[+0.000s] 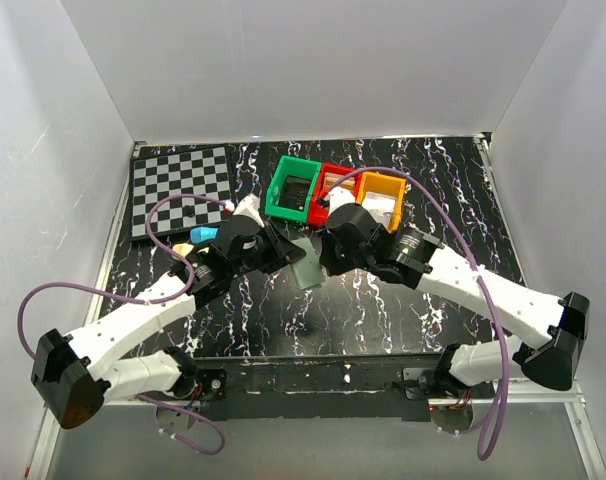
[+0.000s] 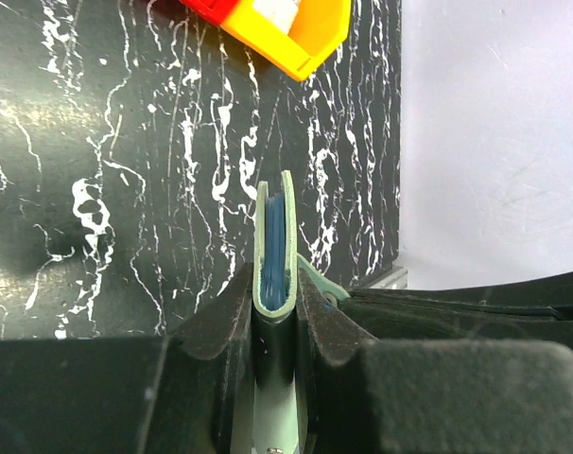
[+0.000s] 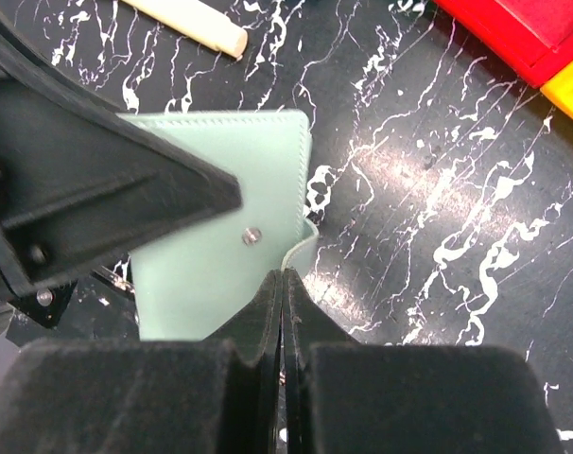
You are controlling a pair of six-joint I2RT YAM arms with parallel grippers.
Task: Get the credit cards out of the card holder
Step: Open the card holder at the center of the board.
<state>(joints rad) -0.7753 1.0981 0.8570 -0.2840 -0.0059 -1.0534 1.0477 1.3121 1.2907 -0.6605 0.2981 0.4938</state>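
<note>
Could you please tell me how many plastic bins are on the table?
3, side by side in a row towards the far side of the table: the green bin on the left, the red bin in the middle, the orange bin on the right.

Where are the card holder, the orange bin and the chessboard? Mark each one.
card holder (image 3: pixel 263 156), right wrist view, on its pale green outer face.
orange bin (image 2: pixel 310 38), left wrist view, on its outer wall.
chessboard (image 1: pixel 178 180), top external view, on its middle squares.

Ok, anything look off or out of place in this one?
Nothing spilled or damaged. The card holder is folded shut, clamped edge-on in the left gripper; the right gripper pinches its side tab.
</note>
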